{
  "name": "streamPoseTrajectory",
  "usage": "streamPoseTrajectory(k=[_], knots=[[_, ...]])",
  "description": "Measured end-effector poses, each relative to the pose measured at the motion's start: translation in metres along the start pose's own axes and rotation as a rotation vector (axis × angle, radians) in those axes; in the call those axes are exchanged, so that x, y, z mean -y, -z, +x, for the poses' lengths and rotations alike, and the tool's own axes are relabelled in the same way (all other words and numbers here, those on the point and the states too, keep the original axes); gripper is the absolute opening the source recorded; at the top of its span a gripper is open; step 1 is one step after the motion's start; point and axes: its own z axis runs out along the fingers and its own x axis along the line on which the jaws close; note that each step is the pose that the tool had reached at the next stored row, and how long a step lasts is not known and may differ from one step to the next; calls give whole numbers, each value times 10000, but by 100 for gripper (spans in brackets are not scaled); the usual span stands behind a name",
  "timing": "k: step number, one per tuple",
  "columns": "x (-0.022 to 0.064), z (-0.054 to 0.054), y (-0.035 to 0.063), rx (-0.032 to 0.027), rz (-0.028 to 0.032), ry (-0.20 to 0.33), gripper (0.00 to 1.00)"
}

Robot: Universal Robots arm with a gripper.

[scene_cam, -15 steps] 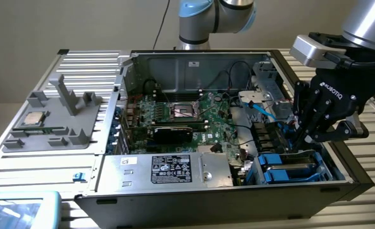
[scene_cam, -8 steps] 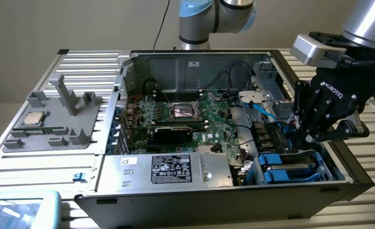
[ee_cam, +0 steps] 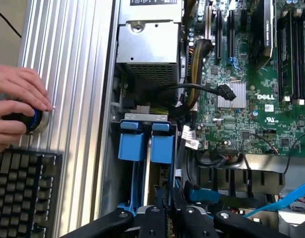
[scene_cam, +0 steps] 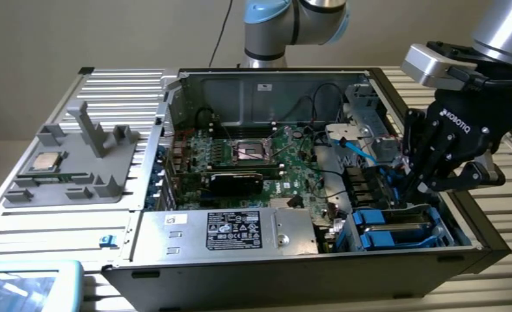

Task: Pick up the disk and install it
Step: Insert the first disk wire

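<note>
Exterior view: an open computer case (scene_cam: pixel 265 97) lies on a ribbed metal desk (scene_cam: pixel 117 91), with the motherboard (scene_cam: pixel 256 153) exposed and a silver power supply (scene_cam: pixel 229 231) with a black-and-white label along the near wall. Near the exterior view's left edge, a grey fixture (scene_cam: pixel 73 169) on the desk carries a small square CPU chip (scene_cam: pixel 47 161). From the exterior view's right the arm reaches down, and its gripper (scene_cam: pixel 409 194) points into the drive bay at the near right corner of the case. The disk (scene_cam: pixel 395 229) sits in that bay, grey metal framed by its blue carrier, just below the fingertips. A light blue cable (scene_cam: pixel 360 148) runs down towards the bay. Wrist view: the gripper (ee_cam: pixel 166 196) hangs over the drive bay, its two black fingers (ee_cam: pixel 155 206) running close together with a narrow gap; whether they pinch anything I cannot tell. The disk (ee_cam: pixel 162 144) stands edge-on in the bay in its blue carrier, in line with the gripper, and a second blue carrier (ee_cam: pixel 131 141) stands just beside it. Beyond them lie the power supply (ee_cam: pixel 147 54) and the green motherboard (ee_cam: pixel 251 99). Outside the case, on the desk (ee_cam: pixel 73 74), a person's hand (ee_cam: pixel 16 96) rests on a round black knob (ee_cam: pixel 33 120), next to a dark keyboard (ee_cam: pixel 24 191).
</note>
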Motion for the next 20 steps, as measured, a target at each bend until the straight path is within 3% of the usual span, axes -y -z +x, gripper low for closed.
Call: streamPoseTrajectory(k=[1,10,13,16,20], knots=[[0,0,0,3,-34,-32,16],[0,-16,1,37,-62,-239,16],[3,-47,5,-2,-63,-245,16],[4,-47,4,-5,-63,-248,16],[17,-58,0,-90,-76,-334,16]])
